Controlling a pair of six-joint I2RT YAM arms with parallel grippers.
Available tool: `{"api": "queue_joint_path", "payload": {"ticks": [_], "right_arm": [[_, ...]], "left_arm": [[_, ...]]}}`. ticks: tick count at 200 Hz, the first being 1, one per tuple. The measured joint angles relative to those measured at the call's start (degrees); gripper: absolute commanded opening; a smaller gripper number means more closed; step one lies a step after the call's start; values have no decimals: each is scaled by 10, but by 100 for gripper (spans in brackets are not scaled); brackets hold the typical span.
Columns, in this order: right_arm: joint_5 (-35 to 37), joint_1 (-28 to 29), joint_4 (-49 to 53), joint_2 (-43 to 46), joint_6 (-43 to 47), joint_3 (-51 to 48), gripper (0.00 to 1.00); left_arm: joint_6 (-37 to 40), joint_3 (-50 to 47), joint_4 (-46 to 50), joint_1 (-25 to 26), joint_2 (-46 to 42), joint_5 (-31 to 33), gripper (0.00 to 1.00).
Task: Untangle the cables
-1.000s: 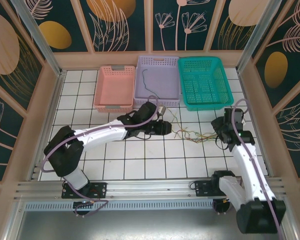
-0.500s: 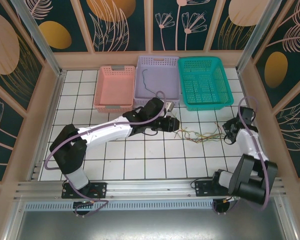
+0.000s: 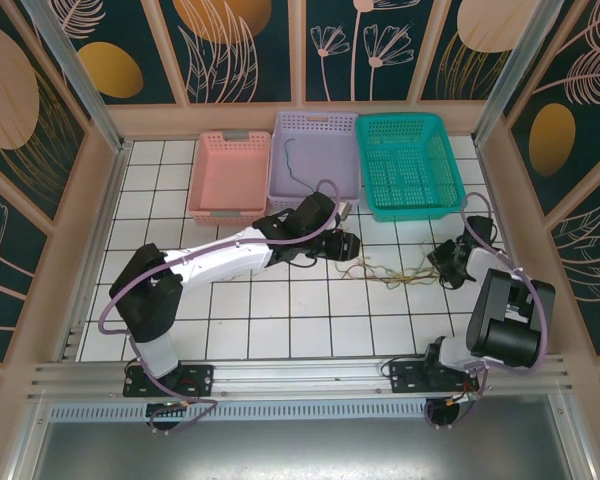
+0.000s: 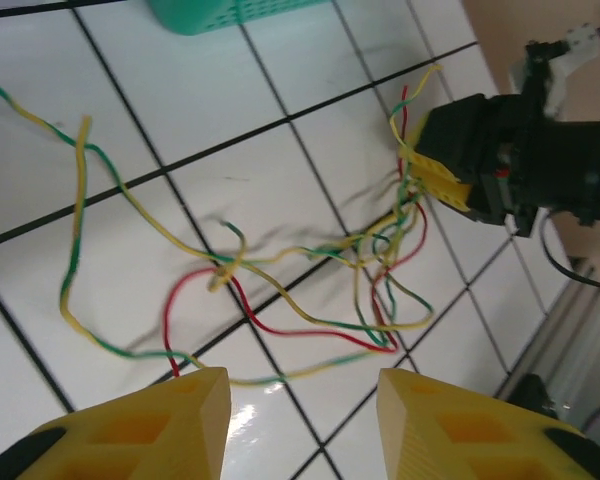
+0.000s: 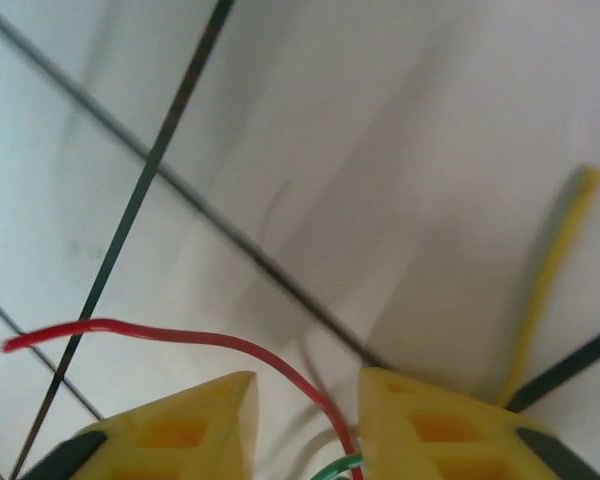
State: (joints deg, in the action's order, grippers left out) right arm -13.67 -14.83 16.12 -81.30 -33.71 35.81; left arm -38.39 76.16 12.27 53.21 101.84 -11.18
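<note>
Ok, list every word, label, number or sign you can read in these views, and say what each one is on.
None: there is no readable text anywhere.
The pink basket, lilac basket and green basket are unprinted. The wall panels carry only leaf and flower patterns. The cables, left fingers and right fingers bear no markings.

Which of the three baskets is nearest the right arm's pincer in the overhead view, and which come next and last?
Starting from the right pincer:
1. Green basket, just beyond it, at the right end of the row.
2. Lilac basket, in the middle of the row.
3. Pink basket, at the left end of the row.
</note>
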Motion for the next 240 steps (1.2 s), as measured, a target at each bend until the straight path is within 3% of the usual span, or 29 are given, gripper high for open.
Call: {"api": "queue_joint_path", "payload": {"ticks": [20, 53, 75, 112, 164, 205, 240], "right_arm": [[-1, 47, -5, 8, -16, -13, 14], [-4, 131, -7, 39, -53, -40, 14], [-6, 168, 0, 64, -82, -49, 22], [13, 166, 34, 118, -87, -39, 35], [49, 165, 97, 172, -75, 22, 41], [49, 202, 169, 255, -110, 22, 45], [19, 255, 205, 325, -180, -26, 49]], "left_arm": [[-6, -5, 19, -3, -5, 36, 47], [-41, -44, 45, -35, -46, 73, 48], [-65, -73, 50, -67, -86, 89, 49], [-88, -98, 58, -85, -119, 100, 49], [-98, -123, 60, -84, -119, 22, 44], [-54, -118, 155, -82, -124, -5, 55], [-45, -180, 191, -59, -177, -52, 59]]}}
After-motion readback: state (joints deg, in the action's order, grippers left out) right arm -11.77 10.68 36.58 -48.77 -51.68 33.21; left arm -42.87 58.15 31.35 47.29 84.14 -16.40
